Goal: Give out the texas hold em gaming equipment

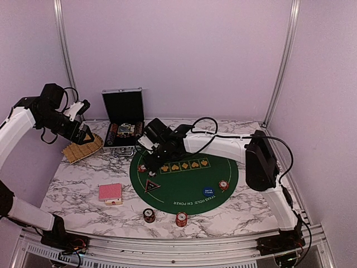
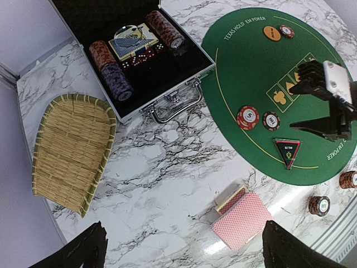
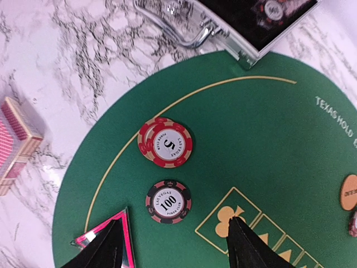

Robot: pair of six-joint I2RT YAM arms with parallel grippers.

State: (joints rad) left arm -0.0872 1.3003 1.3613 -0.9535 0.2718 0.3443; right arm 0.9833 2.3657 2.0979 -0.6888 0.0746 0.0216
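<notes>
While chips dot marble tbl, walls lilac.

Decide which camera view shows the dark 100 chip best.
Right wrist: the dark 100 chip lies close, its number legible. Left wrist shows it small, beside the red chip. Top external is too distant to make it out.

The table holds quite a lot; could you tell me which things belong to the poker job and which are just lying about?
Job: red-backed cards, poker chips, black triangular button, blue button, orange button, green mat.
Lying about: silver case, woven tray.
</notes>
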